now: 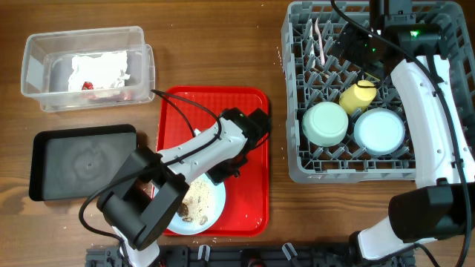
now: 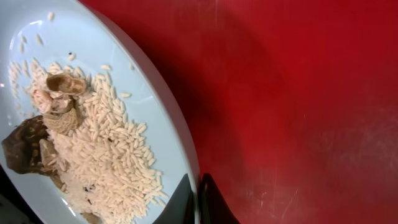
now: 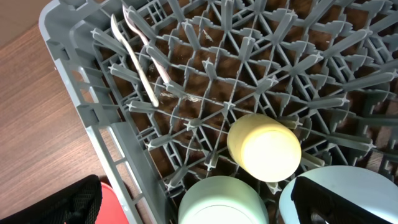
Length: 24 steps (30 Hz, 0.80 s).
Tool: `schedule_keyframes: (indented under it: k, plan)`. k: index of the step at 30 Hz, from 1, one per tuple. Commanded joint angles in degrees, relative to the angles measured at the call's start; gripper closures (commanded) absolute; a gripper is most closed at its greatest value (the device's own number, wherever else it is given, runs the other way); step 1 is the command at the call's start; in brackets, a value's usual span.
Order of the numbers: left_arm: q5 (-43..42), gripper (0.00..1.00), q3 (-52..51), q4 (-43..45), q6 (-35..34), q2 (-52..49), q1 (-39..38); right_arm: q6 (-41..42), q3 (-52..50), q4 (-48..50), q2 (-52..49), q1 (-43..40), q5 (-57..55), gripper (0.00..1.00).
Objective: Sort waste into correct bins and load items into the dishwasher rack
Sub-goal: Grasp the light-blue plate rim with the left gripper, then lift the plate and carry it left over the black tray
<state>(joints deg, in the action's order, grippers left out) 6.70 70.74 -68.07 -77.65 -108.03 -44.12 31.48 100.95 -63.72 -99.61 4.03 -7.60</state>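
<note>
A light blue plate point(image 1: 215, 211) point(image 2: 149, 106) lies on the red tray point(image 1: 215, 104). It carries beige rice crumbs point(image 2: 106, 149) and brown scraps point(image 2: 25, 146). My left gripper point(image 1: 226, 172) point(image 2: 198, 199) is shut on the plate's right rim. The grey dishwasher rack point(image 1: 293, 89) point(image 3: 81, 81) holds a yellow cup point(image 1: 358, 95) point(image 3: 264, 146), a mint green bowl point(image 1: 325, 122) point(image 3: 221, 202), a light blue bowl point(image 1: 378, 130) point(image 3: 323, 174) and a white and a pink utensil. Over the rack hangs my right gripper point(image 1: 352, 48) point(image 3: 199, 205), open and holding nothing.
A clear tub point(image 1: 33, 67) at the back left contains a crumpled white wrapper point(image 1: 100, 70) with red marks. The shallow black tray point(image 1: 44, 163) sits in front of it, left of the red tray. My right arm runs along the rack's right side.
</note>
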Motion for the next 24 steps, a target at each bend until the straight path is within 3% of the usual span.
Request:
schedule_keyframes:
  k: [1,24]
  plan:
    - [3.50,0.96,2.91,-2.34,0.96,-0.72,0.37,0.02,-0.07,0.26,1.90,-0.04,-0.98,0.00]
    - [6.08,0.96,4.04,-5.75,3.96,-0.72,0.63,0.02,-0.07,0.26,1.90,-0.04,-0.98,0.00]
